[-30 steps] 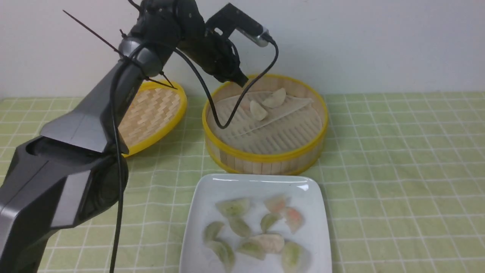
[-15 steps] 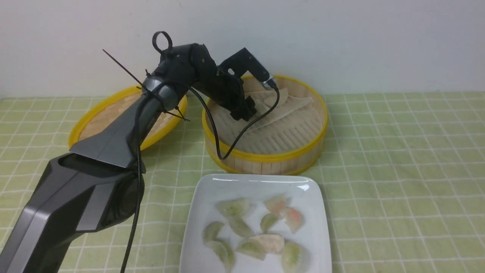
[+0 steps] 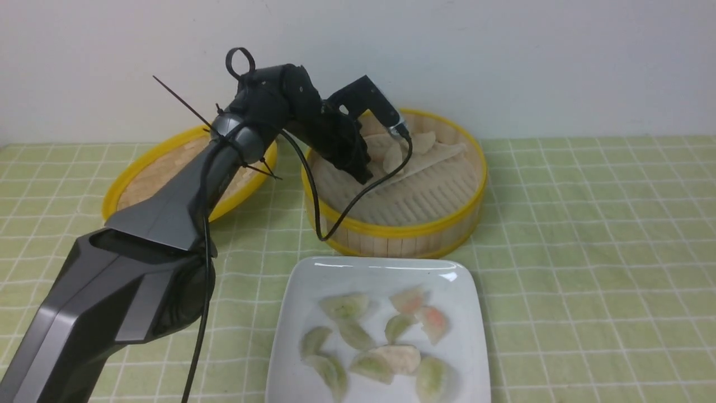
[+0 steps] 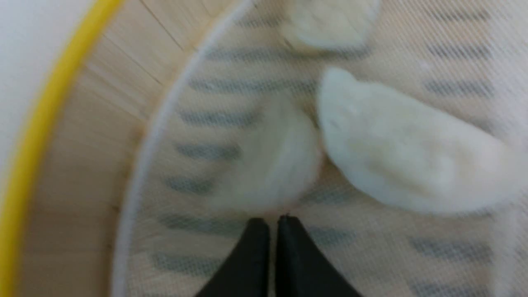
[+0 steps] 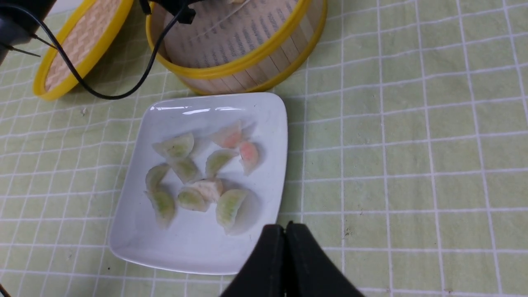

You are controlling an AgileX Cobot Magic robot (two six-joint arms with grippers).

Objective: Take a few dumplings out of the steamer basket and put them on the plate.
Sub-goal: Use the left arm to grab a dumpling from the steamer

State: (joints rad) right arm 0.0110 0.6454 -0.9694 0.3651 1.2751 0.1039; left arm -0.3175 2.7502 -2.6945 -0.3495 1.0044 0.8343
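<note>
The steamer basket stands at the back of the table, with cream-white dumplings on its ribbed liner. My left gripper reaches down inside it, shut. In the left wrist view the fingertips sit together on the liner with nothing between them. A blurred dumpling lies just beyond them, and another dumpling lies beside it. The white square plate sits in front of the basket. My right gripper is shut and empty, hovering by a corner of the plate.
Several green-tinted and pink-tinted dumplings lie on the plate. A shallow woven lid with a yellow rim leans left of the basket. The left arm's black cable drapes over the basket's front rim. A green checked cloth covers the table.
My left arm came down into the basket. Its gripper opened wide and then shut. The nearer white dumpling shifted slightly and now stands more upright. The plate has not changed.
</note>
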